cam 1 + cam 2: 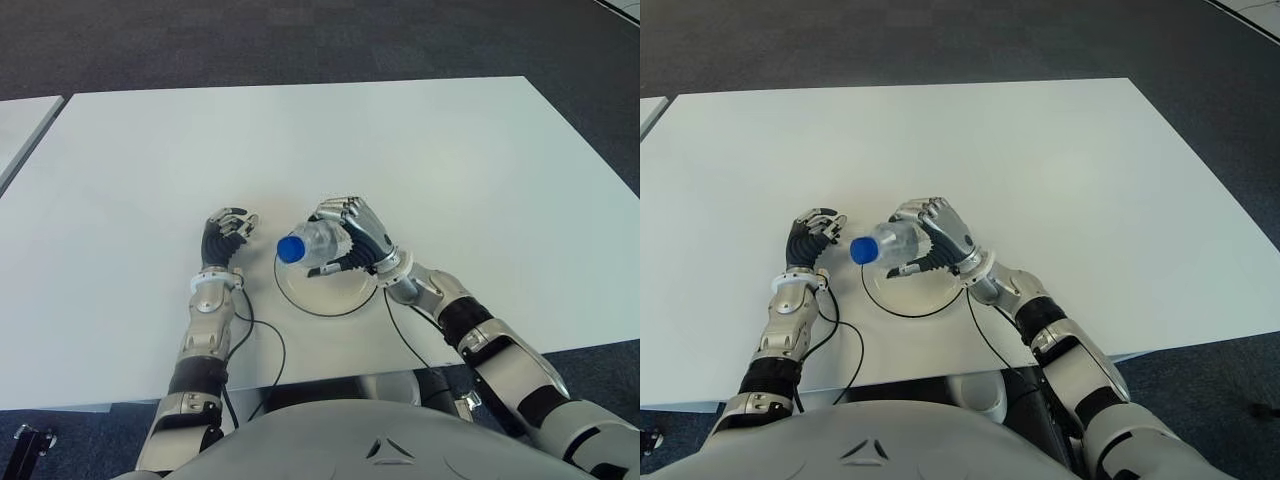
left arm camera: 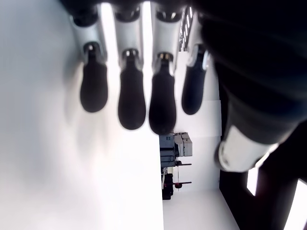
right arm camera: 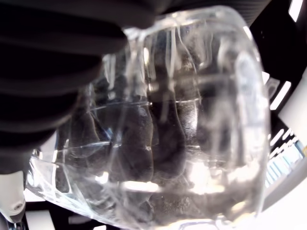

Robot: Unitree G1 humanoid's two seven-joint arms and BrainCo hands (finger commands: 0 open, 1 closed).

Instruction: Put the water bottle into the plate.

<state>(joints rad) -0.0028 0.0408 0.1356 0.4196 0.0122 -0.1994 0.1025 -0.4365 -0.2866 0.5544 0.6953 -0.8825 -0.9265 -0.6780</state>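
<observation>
A clear water bottle (image 1: pixel 312 244) with a blue cap (image 1: pixel 290 249) is held tilted, cap toward my left, just above a white plate (image 1: pixel 300 294) with a dark rim near the table's front edge. My right hand (image 1: pixel 352 238) is shut around the bottle's body, over the plate's far side. In the right wrist view the bottle (image 3: pixel 163 124) fills the picture with fingers wrapped behind it. My left hand (image 1: pixel 228 228) shows on the table just left of the plate, fingers loosely curled and holding nothing; its fingers (image 2: pixel 132 98) hang relaxed in the left wrist view.
The white table (image 1: pixel 330 150) stretches wide beyond the plate. Another white table edge (image 1: pixel 20 125) shows at the far left. Dark carpet (image 1: pixel 300 40) lies behind. Thin black cables (image 1: pixel 265 345) trail from both wrists over the front edge.
</observation>
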